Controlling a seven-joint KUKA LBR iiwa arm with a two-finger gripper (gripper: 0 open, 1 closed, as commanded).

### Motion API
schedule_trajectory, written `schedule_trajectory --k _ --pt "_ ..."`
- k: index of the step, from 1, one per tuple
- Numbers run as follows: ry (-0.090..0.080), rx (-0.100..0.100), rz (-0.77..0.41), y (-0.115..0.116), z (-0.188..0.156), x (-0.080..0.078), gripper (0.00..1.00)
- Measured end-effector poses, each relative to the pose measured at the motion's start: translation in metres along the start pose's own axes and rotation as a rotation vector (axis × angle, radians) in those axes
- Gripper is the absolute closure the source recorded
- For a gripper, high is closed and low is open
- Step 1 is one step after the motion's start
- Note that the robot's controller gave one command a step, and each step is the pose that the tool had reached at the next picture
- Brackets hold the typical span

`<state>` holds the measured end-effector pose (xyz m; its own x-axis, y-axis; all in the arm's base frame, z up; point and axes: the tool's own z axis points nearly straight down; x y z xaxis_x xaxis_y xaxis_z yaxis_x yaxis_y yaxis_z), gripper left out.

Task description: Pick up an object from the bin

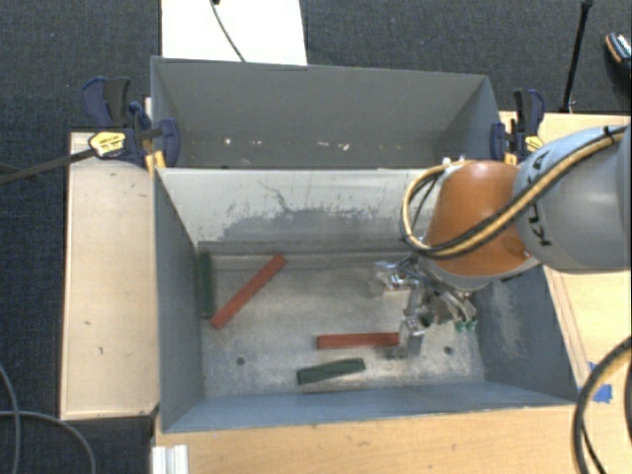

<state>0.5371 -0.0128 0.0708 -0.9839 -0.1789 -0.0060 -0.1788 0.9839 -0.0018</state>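
Your bin (pixel 316 117) holds: the pincer (pixel 405 345), low right of centre at the right end of a short red bar (pixel 354 341) lying flat; you cannot tell whether the pincer is wide or narrow. Also a dark green bar (pixel 331 371) near the red one, a longer red bar (pixel 247 290) slanting at left, and a dark green strip (pixel 205 284) along the left wall.

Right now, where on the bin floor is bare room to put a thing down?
Bare: the middle, between the slanted orange stick and the red stick; also the front left corner. Crowded: front right, where the arm hangs by the red stick and the front green stick.
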Motion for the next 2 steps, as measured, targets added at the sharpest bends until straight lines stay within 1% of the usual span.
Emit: schedule_trajectory --k 1,2 --pt "0.001 -0.002 0.001 0.002 0.0 0.0 1.0" --pt "-0.004 0.0 0.0 -0.002 -0.122 0.002 1.0"
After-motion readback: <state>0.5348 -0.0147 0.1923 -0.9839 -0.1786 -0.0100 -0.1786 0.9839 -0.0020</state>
